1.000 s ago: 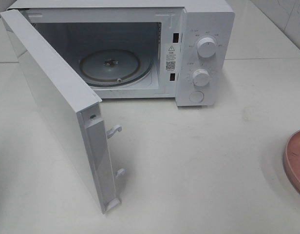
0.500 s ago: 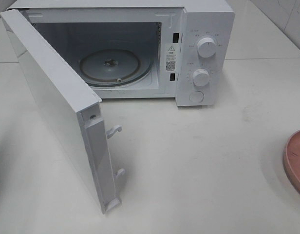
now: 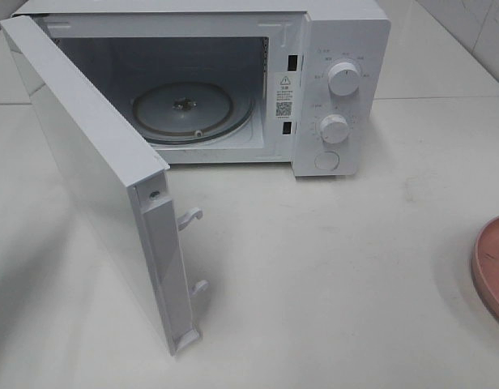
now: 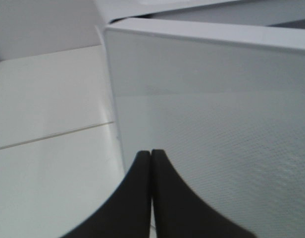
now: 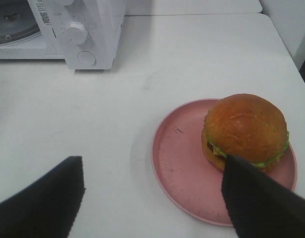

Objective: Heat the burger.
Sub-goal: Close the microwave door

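Your right gripper (image 5: pixel 152 193) has its jaws spread wide with nothing between them, hanging above the white table (image 5: pixel 157 54). One dark finger (image 5: pixel 256 203) overlaps the near edge of the burger (image 5: pixel 245 130) in the right wrist view, but you cannot tell from it whether they touch. The burger sits on the pink plate (image 5: pixel 177 163), toward the side of the plate away from the microwave, bun dome up with a green lettuce frill showing below it.

Your left gripper (image 4: pixel 151 193) has its two fingers pressed together, holding nothing, right beside the outer face of the microwave door (image 4: pixel 217 109).

From the high camera you see the microwave (image 3: pixel 347 49) with its door (image 3: pixel 95 186) swung wide open toward the front, the glass turntable (image 3: pixel 191 111) bare inside. Only a sliver of the pink plate (image 3: pixel 491 263) shows at the right edge there, well apart from the oven, with open table between them
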